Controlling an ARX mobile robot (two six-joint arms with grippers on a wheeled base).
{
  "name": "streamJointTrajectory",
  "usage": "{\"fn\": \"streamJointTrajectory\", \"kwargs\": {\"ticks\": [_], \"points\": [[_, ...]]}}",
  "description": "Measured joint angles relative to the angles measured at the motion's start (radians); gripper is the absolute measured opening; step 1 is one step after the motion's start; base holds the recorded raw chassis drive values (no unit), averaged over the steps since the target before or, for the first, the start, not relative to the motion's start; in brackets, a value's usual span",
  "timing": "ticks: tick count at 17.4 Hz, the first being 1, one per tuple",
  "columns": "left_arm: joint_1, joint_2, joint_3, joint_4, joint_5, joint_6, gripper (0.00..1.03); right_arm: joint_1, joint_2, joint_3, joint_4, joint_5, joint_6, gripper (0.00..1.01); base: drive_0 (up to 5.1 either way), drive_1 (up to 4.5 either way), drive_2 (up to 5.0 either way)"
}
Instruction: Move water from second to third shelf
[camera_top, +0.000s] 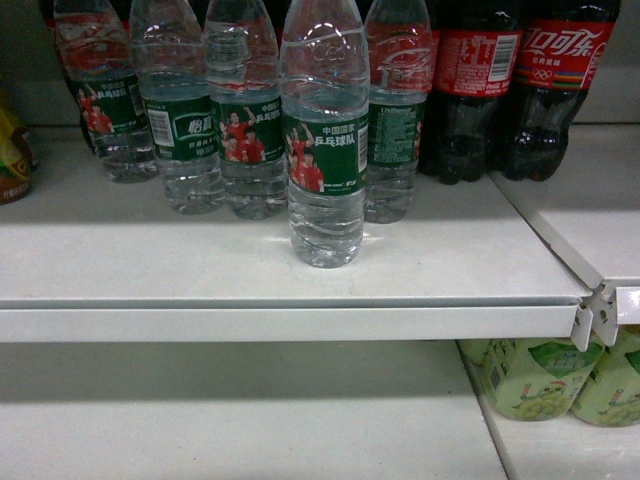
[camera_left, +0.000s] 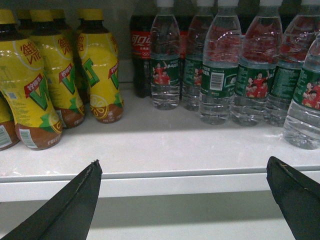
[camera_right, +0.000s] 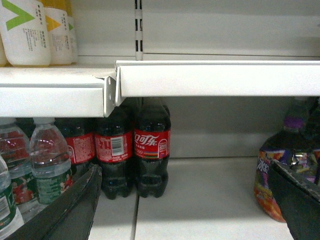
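Jaws apart before green-labelled water (camera_top: 324, 150)

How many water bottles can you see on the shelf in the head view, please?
5 water bottles: one forward near the shelf edge, four in a row behind it. More may stand hidden behind them.

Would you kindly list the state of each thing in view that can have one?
front water bottle: upright, full, alone ahead of the row, not held
other water bottles: upright in a row behind it
cola bottles: upright, at the back right
yellow tea bottles: upright, capped
left gripper: open, empty, before the shelf edge
right gripper: open, empty
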Motion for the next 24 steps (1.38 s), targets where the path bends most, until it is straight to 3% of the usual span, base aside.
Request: {"fn": "streamJointTrajectory", "kwargs": {"ticks": [3, 6, 9, 13, 18, 22, 24], "points": [[0.000, 0.000, 0.000, 0.000, 0.000, 0.000, 0.98, 0.064, 0.217, 0.077, 0.076, -0.009, -0.018, 0.98, 0.0, 0.00, 0.0], [0.000, 0.000, 0.000, 0.000, 0.000, 0.000, 0.98, 0.202, 0.404, 0.078, 0.168, -0.007, -0.019, 0.98, 0.0, 0.00, 0.0], [0.000, 0.000, 0.000, 0.000, 0.000, 0.000, 0.98, 0.355, 0.649, 0.092, 0.286, 0.026, -0.014, 0.98, 0.0, 0.00, 0.0], [0.000, 0.000, 0.000, 0.000, 0.000, 0.000, 0.98, 0.495, 0.878, 0.205, 0.301, 0.022, -0.018, 0.98, 0.0, 0.00, 0.0], [0.000, 0.000, 0.000, 0.000, 0.000, 0.000, 0.98, 0.556, 0.991, 0.332, 0.261, 0.011, 0.008, 0.98, 0.0, 0.00, 0.0], [0.000, 0.000, 0.000, 0.000, 0.000, 0.000, 0.98, 0.583, 1.030, 0.472, 0.171, -0.013, 0.101, 0.98, 0.0, 0.00, 0.0], [0.000, 0.000, 0.000, 0.000, 0.000, 0.000, 0.98, 0.584, 1.036, 0.486, 0.159, -0.016, 0.107, 0.98, 0.0, 0.00, 0.0]]}}
